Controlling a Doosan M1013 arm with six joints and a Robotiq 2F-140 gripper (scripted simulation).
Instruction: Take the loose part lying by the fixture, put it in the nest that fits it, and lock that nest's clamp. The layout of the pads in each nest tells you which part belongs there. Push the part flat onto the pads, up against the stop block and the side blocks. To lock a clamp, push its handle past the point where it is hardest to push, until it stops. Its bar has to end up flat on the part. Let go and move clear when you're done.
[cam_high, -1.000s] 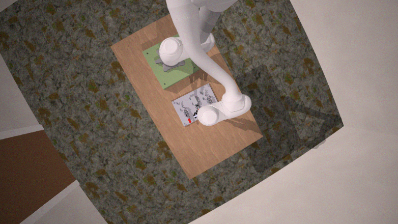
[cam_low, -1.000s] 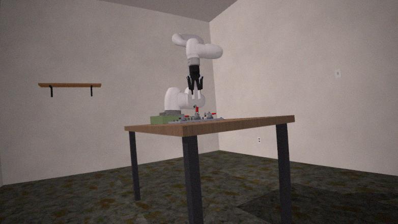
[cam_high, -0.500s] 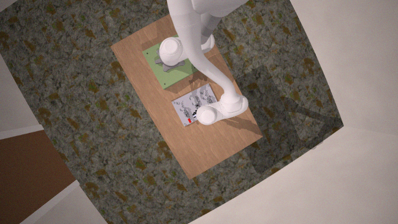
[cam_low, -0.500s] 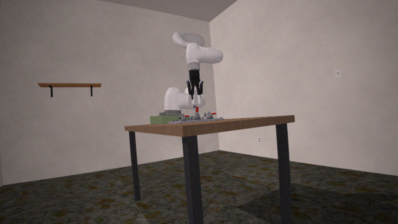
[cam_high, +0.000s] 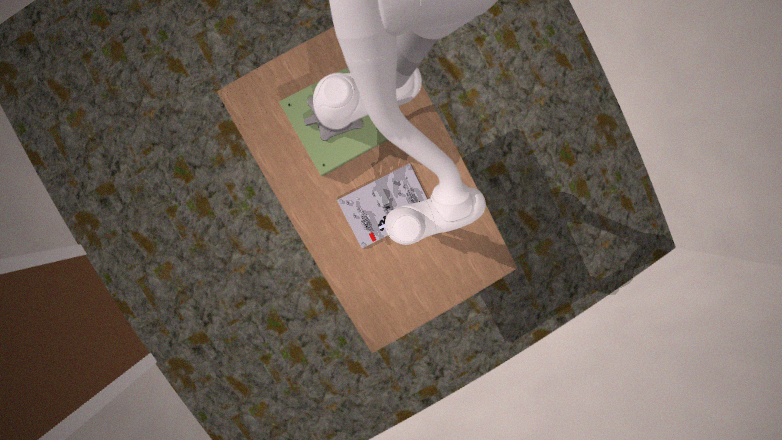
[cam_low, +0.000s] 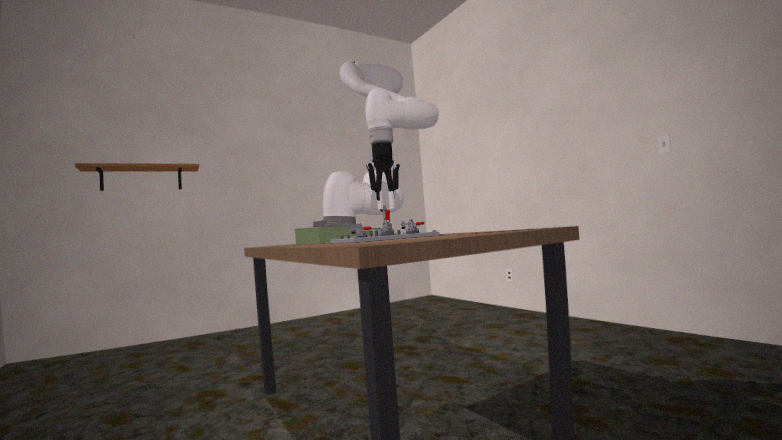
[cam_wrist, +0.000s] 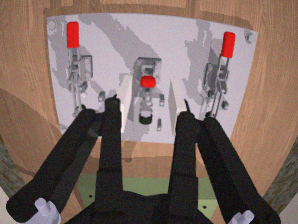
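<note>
gripper (cam_wrist: 148, 117) empty, fingers part-closed, hovering over fixture plate (cam_wrist: 120, 32). middle clamp handle (cam_wrist: 148, 83) at 12 o'clock, upright. stiff lever, red knob small, maybe slippery; push near tip. loose part not discernible.

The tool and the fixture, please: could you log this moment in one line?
tool: part-open, empty | position: above middle clamp handle | outer handles lying flat | fixture plate on table
</note>
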